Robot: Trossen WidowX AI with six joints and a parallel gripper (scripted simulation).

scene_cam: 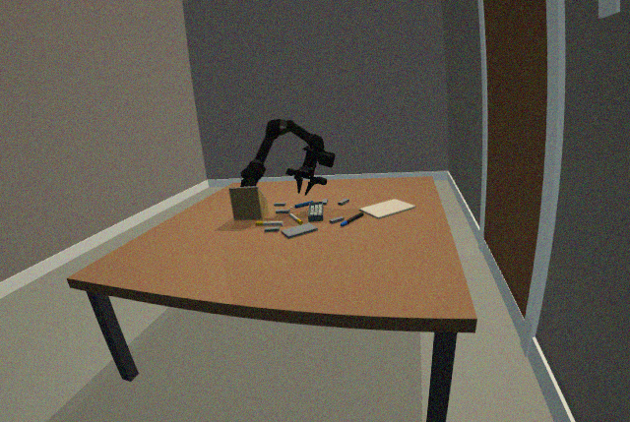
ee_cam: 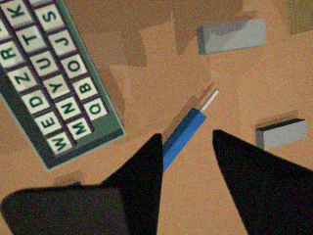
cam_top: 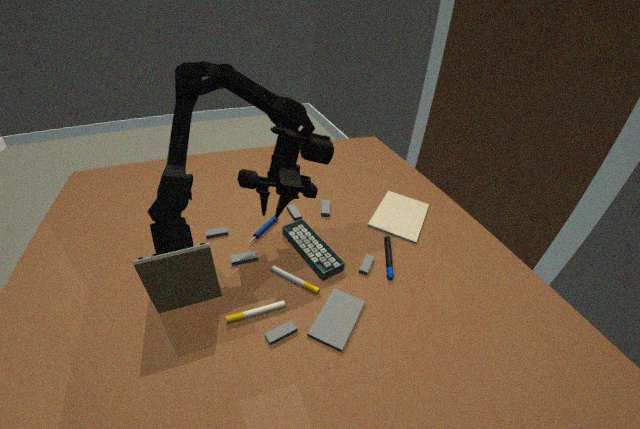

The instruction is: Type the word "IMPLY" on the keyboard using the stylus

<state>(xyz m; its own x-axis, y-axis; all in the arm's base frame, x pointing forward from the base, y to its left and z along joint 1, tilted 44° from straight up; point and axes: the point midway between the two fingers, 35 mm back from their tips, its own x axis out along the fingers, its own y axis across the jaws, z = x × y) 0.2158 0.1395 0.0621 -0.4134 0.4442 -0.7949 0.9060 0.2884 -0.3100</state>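
The stylus (cam_top: 265, 228) (scene_cam: 303, 204) (ee_cam: 194, 118), with a blue body and a thin pale tip, lies on the desk beside the keyboard. In the wrist view its tip points up and right, and its rear part is hidden behind the left finger. The gripper (cam_top: 271, 215) (scene_cam: 303, 194) (ee_cam: 188, 132) is open and empty above the stylus, its fingertips apart on either side of the body in the wrist view. The dark green keyboard (cam_top: 311, 248) (scene_cam: 315, 212) (ee_cam: 111, 125) has pale letter keys; in the wrist view it is at upper left, with its W, M and Q end nearest the stylus.
Grey blocks (cam_top: 244, 258) (cam_top: 217, 232) (ee_cam: 232, 36) (ee_cam: 282, 134) lie near the stylus. Two white-and-yellow pens (cam_top: 294, 279) (cam_top: 255, 311), a grey slab (cam_top: 337, 318), a black-and-blue pen (cam_top: 388, 257) and a cream pad (cam_top: 399, 216) lie around the keyboard. An upright panel (cam_top: 178, 278) (scene_cam: 246, 203) stands near the arm's base.
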